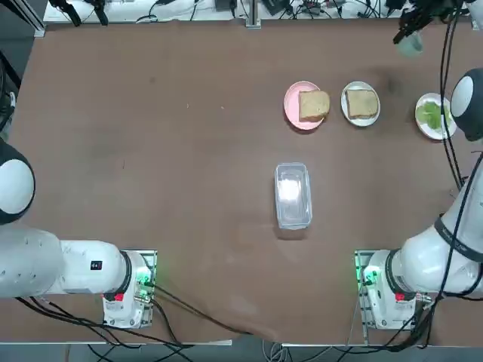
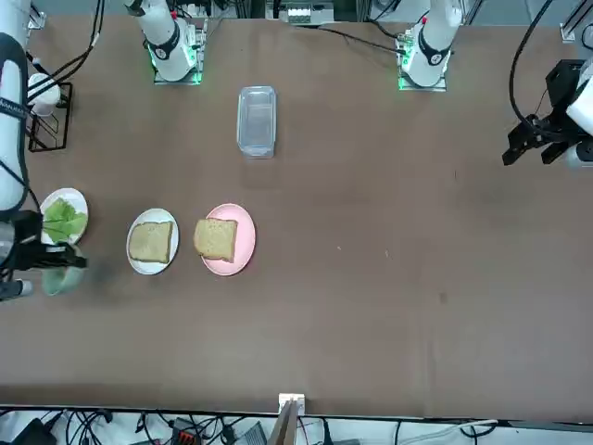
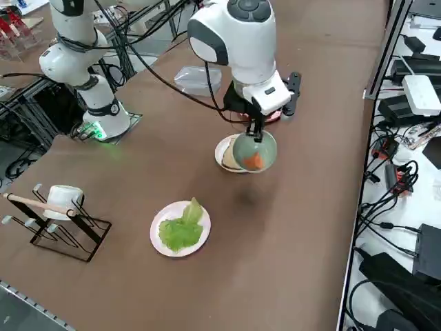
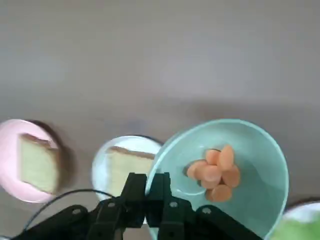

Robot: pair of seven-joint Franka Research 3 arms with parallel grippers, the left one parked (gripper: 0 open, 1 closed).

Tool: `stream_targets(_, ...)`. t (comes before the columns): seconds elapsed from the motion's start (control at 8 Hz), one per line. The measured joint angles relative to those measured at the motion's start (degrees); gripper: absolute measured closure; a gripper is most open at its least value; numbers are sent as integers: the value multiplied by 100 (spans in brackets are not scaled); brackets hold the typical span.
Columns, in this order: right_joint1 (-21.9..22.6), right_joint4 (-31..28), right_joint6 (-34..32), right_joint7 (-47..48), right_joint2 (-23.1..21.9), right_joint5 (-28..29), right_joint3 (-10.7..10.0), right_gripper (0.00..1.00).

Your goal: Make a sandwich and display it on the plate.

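Observation:
No stacked sandwich shows. One bread slice [image 1: 314,105] lies on a pink plate [image 1: 291,103]. Another slice [image 1: 362,102] lies on a white plate [image 1: 348,110]. Green lettuce [image 1: 431,114] sits on a second white plate [image 1: 424,129] at the far right. My right gripper [image 3: 256,131] hangs above the table beyond these plates, shut on the rim of a pale green bowl [image 3: 253,152]. In the wrist view the bowl [image 4: 255,150] holds several orange slices [image 4: 215,172], with the gripper [image 4: 147,182] pinching its edge. The bowl hides part of the white bread plate [image 3: 222,155] in the side view.
A clear plastic container [image 1: 293,194] lies at the table's middle. A wire rack with a white mug [image 3: 58,203] stands near the table's right edge, robot side. Cables and devices lie off the table's far edge.

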Motion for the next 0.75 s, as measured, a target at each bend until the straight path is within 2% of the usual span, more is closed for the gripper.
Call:
stream_targets(0.25,76,-440,57,359,-91,706,1,96)
stream_targets(0.75,78,-1196,319,461,-151,2230,-9,96)
